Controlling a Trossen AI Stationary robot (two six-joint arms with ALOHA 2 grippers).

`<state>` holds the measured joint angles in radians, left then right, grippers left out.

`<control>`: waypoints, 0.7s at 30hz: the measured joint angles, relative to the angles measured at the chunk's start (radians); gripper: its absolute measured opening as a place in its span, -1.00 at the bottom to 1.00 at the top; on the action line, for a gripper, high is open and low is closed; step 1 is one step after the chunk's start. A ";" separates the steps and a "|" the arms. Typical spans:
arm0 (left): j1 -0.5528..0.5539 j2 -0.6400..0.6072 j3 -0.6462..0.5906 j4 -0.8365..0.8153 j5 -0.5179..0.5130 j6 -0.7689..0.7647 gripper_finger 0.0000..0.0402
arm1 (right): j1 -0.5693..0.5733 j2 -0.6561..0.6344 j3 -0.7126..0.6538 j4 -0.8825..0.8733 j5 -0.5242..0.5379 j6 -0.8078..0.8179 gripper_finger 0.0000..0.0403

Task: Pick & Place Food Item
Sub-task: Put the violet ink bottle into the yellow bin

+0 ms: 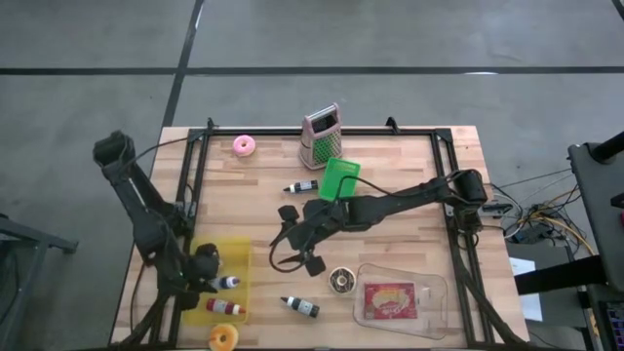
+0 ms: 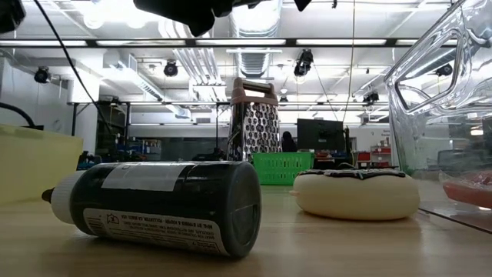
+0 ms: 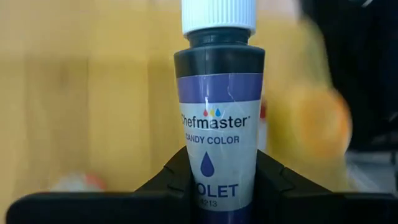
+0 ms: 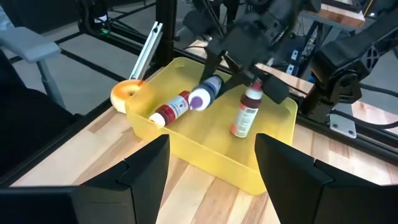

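My left gripper [image 1: 208, 274] is shut on a violet food-colour bottle [image 3: 217, 124] with a white cap, over the yellow tray [image 1: 239, 255] at the table's near left. It also shows in the right wrist view [image 4: 208, 90]. A red bottle [image 4: 171, 111] lies on the tray's floor. Another red-brown bottle [image 4: 245, 115] stands tilted in the tray. My right gripper [image 1: 299, 238] is open and empty at mid-table, pointing toward the tray. My left gripper pinches the violet bottle's lower body [image 3: 217, 186], near its base end, between its two fingers [image 3: 168, 183]. The bottle lies along the fingers, and its capped end [image 3: 217, 15] sticks out beyond their tips. The bottle is tilted inside the tray; whether it touches the floor I cannot tell.
An orange donut [image 1: 223, 337] lies just outside the tray at the near edge. A black bottle [image 1: 301, 307], a chocolate donut [image 1: 341, 281] and a clear container [image 1: 429, 292] lie near right. A pink donut [image 1: 244, 146], a grater [image 1: 320, 136], a green basket [image 1: 338, 178] and a bottle [image 1: 300, 186] stand farther back.
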<state>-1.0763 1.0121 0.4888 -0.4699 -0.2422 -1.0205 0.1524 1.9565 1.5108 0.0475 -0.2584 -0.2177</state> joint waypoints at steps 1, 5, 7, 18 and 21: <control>0.000 0.019 0.019 -0.031 0.023 -0.012 -0.54 | 0.000 -0.002 0.000 0.000 0.001 -0.001 0.14; 0.000 0.090 0.089 -0.083 0.071 -0.021 -0.54 | 0.000 -0.005 0.000 -0.008 0.006 -0.009 0.14; 0.000 0.127 0.118 -0.116 0.079 -0.025 -0.54 | 0.000 -0.006 0.000 -0.013 0.017 -0.010 0.14; 0.007 0.342 0.228 -0.188 0.220 -0.047 -0.54 | 0.002 -0.007 0.000 -0.023 0.024 -0.011 0.14; 0.008 0.387 0.255 -0.207 0.252 -0.047 -0.54 | 0.004 -0.007 0.000 -0.027 0.025 -0.010 0.14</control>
<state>-1.0684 1.3989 0.7441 -0.6774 0.0097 -1.0674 0.1562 1.9499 1.5108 0.0210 -0.2329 -0.2274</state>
